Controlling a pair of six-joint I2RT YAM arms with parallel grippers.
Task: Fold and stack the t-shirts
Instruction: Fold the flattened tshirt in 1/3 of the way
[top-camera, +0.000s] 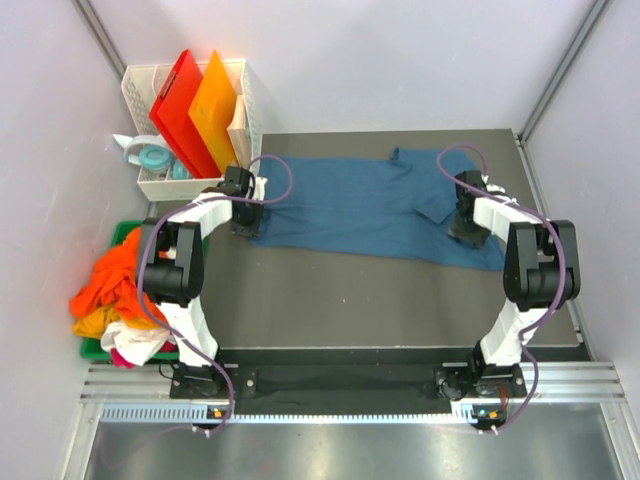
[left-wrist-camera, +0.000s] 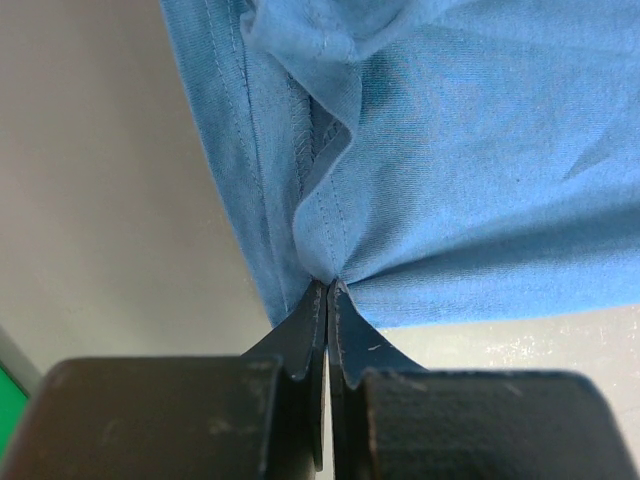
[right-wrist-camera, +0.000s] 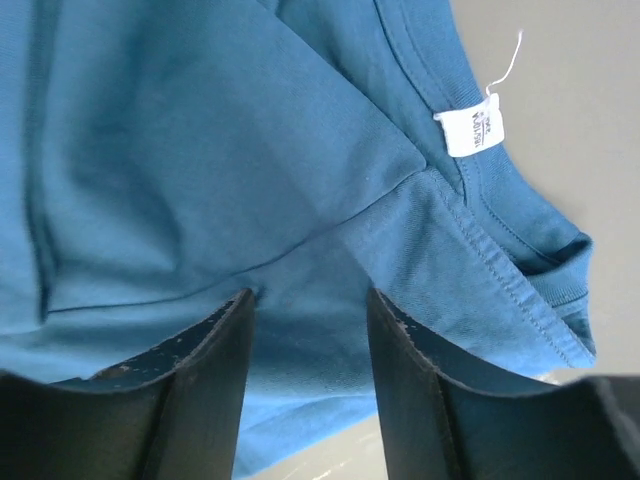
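Note:
A dark teal-blue t-shirt (top-camera: 370, 205) lies spread across the grey table, partly folded lengthwise. My left gripper (top-camera: 243, 225) is at its left end. In the left wrist view that gripper (left-wrist-camera: 328, 285) is shut on a pinch of the shirt's hem (left-wrist-camera: 320, 230), and the cloth bunches up from the jaws. My right gripper (top-camera: 466, 232) is over the shirt's right end near the collar. Seen from the right wrist, it (right-wrist-camera: 308, 300) stands open, with its fingertips (right-wrist-camera: 235, 310) down on the fabric (right-wrist-camera: 200, 150). The collar's white label (right-wrist-camera: 470, 130) shows beyond them.
A heap of orange (top-camera: 115, 285), yellow and white (top-camera: 135, 340) t-shirts fills a green bin (top-camera: 95, 350) left of the table. At the back left, a white basket (top-camera: 150, 187) holds a red board (top-camera: 180, 110), an orange board (top-camera: 215, 115) and white and teal headphones.

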